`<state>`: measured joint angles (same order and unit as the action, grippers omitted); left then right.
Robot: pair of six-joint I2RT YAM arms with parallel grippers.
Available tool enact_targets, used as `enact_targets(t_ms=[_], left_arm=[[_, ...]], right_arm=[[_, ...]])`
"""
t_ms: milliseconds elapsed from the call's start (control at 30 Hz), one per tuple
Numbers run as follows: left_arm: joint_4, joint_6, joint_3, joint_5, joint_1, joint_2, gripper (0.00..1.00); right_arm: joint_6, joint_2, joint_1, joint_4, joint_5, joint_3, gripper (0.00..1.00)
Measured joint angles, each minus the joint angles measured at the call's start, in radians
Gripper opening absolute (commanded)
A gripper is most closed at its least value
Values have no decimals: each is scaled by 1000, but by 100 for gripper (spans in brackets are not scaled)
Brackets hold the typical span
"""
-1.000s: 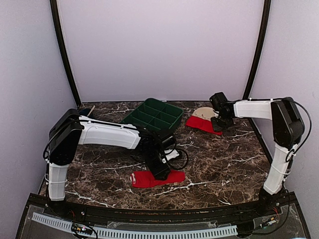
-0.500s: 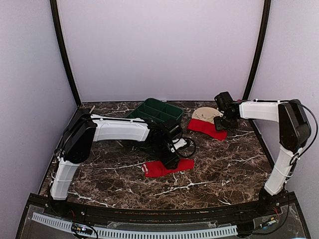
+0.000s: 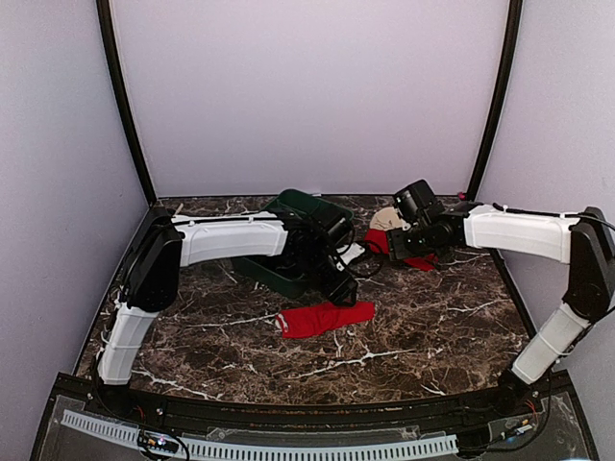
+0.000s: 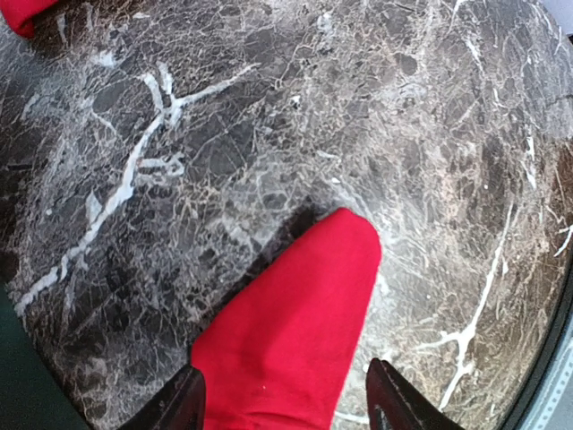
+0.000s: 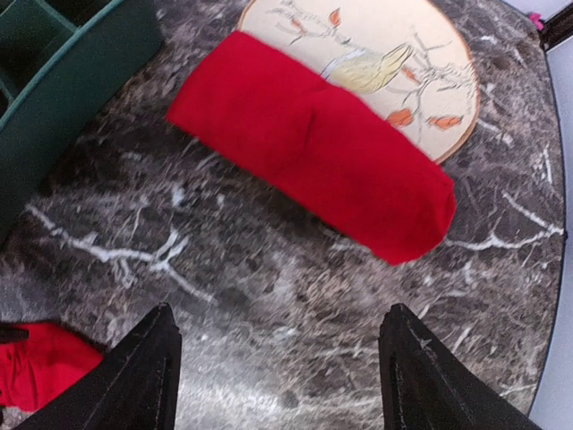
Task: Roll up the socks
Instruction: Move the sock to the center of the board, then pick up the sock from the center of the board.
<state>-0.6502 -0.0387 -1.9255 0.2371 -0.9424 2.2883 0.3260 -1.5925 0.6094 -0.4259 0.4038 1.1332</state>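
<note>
One of the red socks [image 3: 325,318] lies flat on the marble, mid-table; its rounded end [image 4: 300,322] shows between my left gripper's [image 4: 288,399] fingers. That gripper [image 3: 340,288] hovers open just behind and above the sock, touching nothing. The other red sock [image 5: 313,143] lies at the back right, one long side resting on a round patterned plate [image 5: 403,45]. My right gripper [image 5: 282,363] is open over bare marble just in front of this sock, nothing between its fingers. In the top view it [image 3: 404,240] hides most of that sock.
A dark green compartment tray [image 3: 298,206] stands at the back centre, partly under the left arm; its corner [image 5: 63,72] lies left of the back sock. Curved black posts and lilac walls enclose the table.
The right gripper opened, let go of the back sock and moved left. The left arm dragged the front sock right and farther back, and its jaws widened above it.
</note>
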Motion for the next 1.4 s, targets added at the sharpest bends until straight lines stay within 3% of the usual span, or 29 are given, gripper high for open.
enact_targets(t_ms=[133,367,567,833,1300,1400], left_arm=[[-13,-22,21,-13,0,-41,63],[-27,-57,287,-79,0,-266,59],[-31,-101,465,-131,2,-369,57],[-27,-112,526,-176,2,-373,56],[2,-111,587,-185,2,-364,54],[8,-111,598,-180,2,-358,54]], right_arm=[[59,61,68,13,-39,-97,67],[142,82,115,83,-164,-207,63],[185,77,140,150,-286,-264,60],[216,24,154,235,-403,-292,57],[233,-76,156,324,-441,-317,56],[233,-88,156,345,-442,-312,47]])
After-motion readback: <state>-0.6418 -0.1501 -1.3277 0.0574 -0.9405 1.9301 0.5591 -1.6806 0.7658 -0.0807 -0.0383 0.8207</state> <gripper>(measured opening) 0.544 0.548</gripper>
